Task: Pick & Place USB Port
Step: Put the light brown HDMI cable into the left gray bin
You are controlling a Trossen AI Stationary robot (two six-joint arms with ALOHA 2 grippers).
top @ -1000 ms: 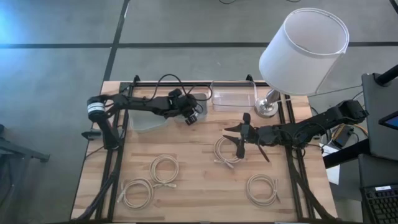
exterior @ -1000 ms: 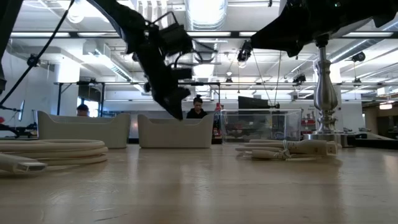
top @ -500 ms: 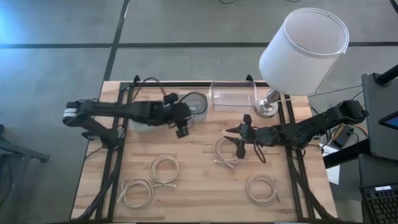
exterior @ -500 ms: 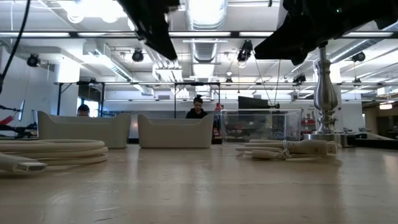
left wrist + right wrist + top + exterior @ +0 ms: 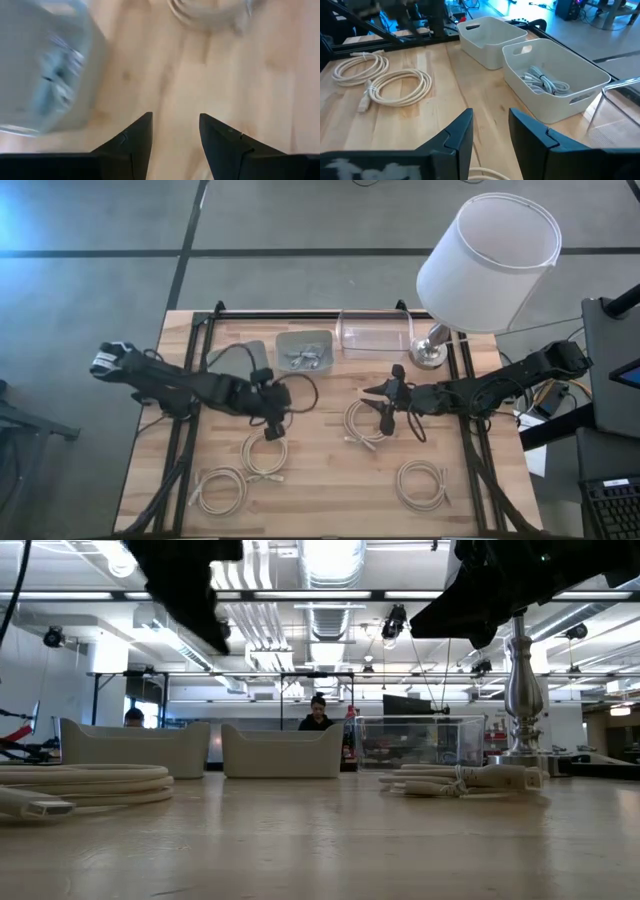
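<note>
The left gripper has its jaws parted with nothing between them, still high and on its way to the coiled white USB cable at lower centre-left of the high view. The right gripper is spread open and empty too, sitting over another coiled white cable right of centre. Two more coils lie along the bottom: one at lower left, one at lower right.

The grey plastic bin at upper centre already has a cable inside, with a clear plastic box beside it and a white-shaded lamp at upper right.

Looks to me like the left arm is starting a fresh pick. The next move calls for moving over and down onto the coil, closing on a strand, then carrying it to the bin.
</note>
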